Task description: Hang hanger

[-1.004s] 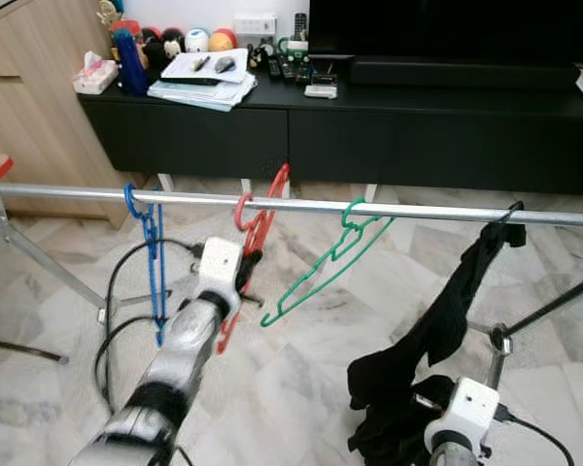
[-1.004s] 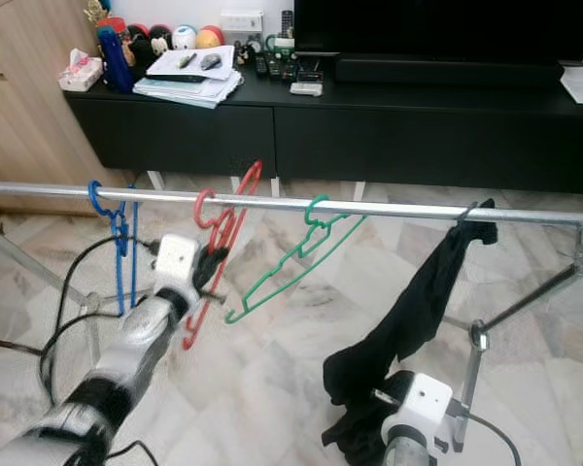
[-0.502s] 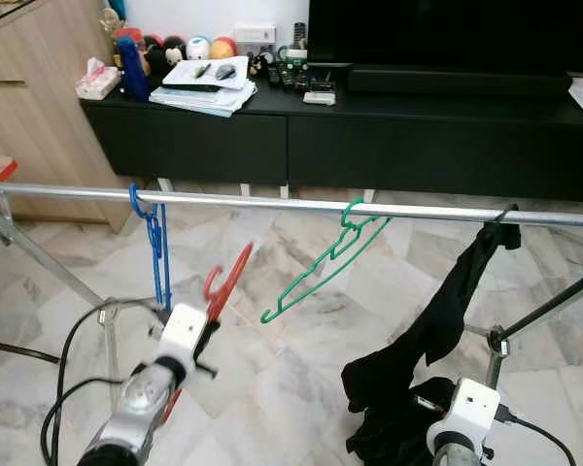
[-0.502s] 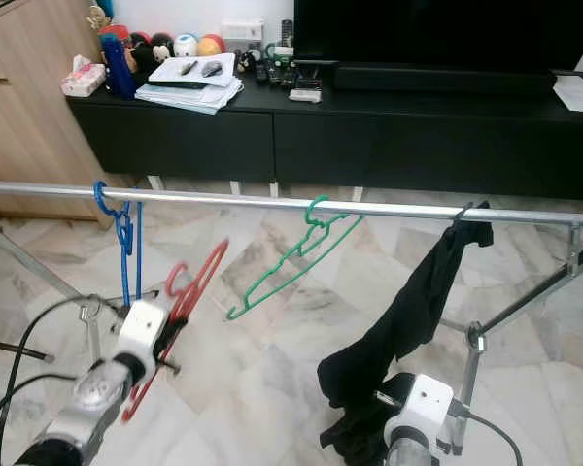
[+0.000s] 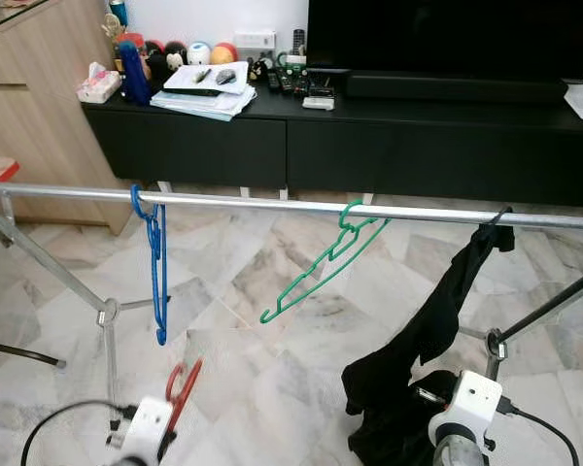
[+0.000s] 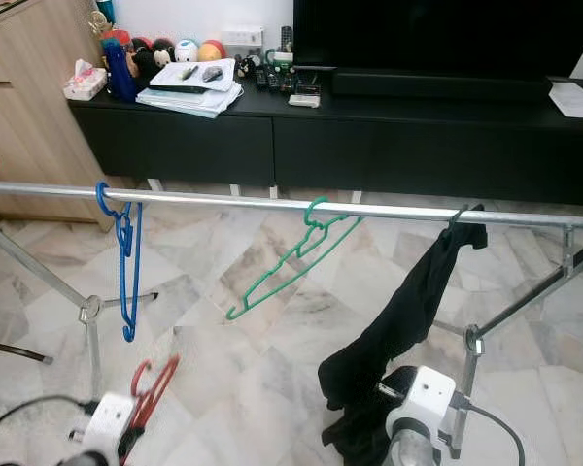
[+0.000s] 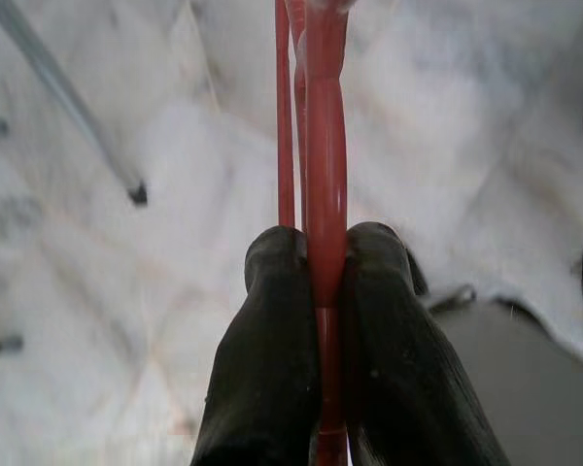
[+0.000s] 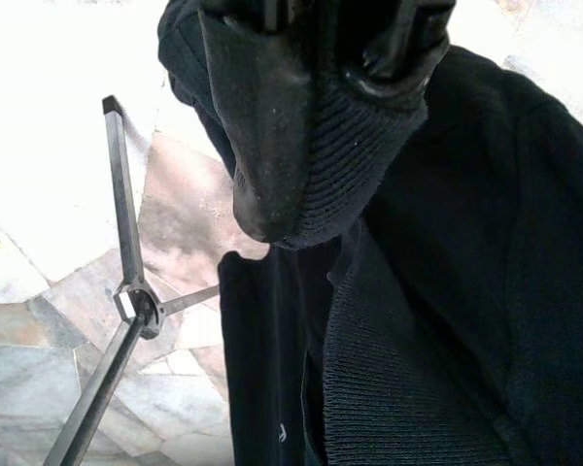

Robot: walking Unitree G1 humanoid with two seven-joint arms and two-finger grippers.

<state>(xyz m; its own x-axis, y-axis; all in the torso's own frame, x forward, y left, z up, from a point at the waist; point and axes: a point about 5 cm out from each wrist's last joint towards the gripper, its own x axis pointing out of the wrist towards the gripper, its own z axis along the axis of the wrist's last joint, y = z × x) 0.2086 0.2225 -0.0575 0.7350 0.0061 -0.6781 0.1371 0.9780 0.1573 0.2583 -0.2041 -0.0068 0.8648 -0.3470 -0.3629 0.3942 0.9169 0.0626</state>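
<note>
The red hanger has come off the rail and dropped low with the left gripper, whose fingers clamp its stem. Right gripper pinches the black garment. Risk: the hook snagging the blue hanger on the lift. Open rail lies between blue and the green hanger.

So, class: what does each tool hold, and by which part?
The left tool is shut on the red hanger, pinching its thin bar between both fingers. The right tool grips a fold of the black garment.
</note>
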